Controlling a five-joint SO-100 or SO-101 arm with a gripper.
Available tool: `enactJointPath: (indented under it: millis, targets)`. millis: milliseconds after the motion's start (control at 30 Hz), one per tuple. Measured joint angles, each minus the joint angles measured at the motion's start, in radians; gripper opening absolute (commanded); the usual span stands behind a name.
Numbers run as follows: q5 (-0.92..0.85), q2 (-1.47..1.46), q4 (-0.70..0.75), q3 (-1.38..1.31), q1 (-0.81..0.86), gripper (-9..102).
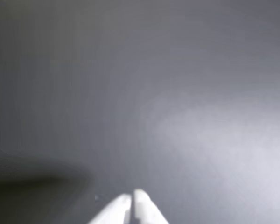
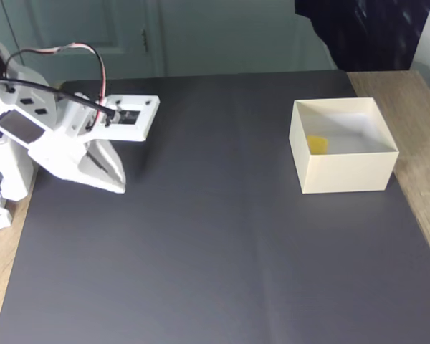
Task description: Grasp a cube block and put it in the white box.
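Yellow shows inside the box (image 2: 344, 172): the cube (image 2: 316, 144) lies on the white floor, in the left part as the fixed view shows it, close to the left wall. Only its top is visible above the front wall, so I cannot tell if it touches that wall or sits flat. It looks small and bright, far smaller than the box, which is square, cream-white, with thin walls.

The gripper (image 2: 118, 188) is at the far left of the fixed view, well apart from the box, pointing down to the dark mat (image 2: 215, 251). In the wrist view the gripper (image 1: 132, 199) has its two white tips pressed together with nothing between them, so the fingers are closed and empty. This view is blurred and gives little more than the grey mat.

Judging from this, the task looks done, and little remains to go wrong. One risk is the box: with thin walls it seems light, so any sweep of the arm across the mat could push it or tip it, and the cube could roll out. Another risk is the tips, which hang close above the mat; a move further down could scrape it or wrinkle it. The cable (image 2: 57, 54) loops over the arm and could catch.
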Motion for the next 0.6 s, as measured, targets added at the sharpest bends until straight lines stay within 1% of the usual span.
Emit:
enactJointPath:
  millis: [300, 600]
  targets:
    - [-0.279, 0.0, 0.14, 0.025, -0.008, 0]
    - [-0.374, 0.0, 0.153, 0.052, -0.008, 1]
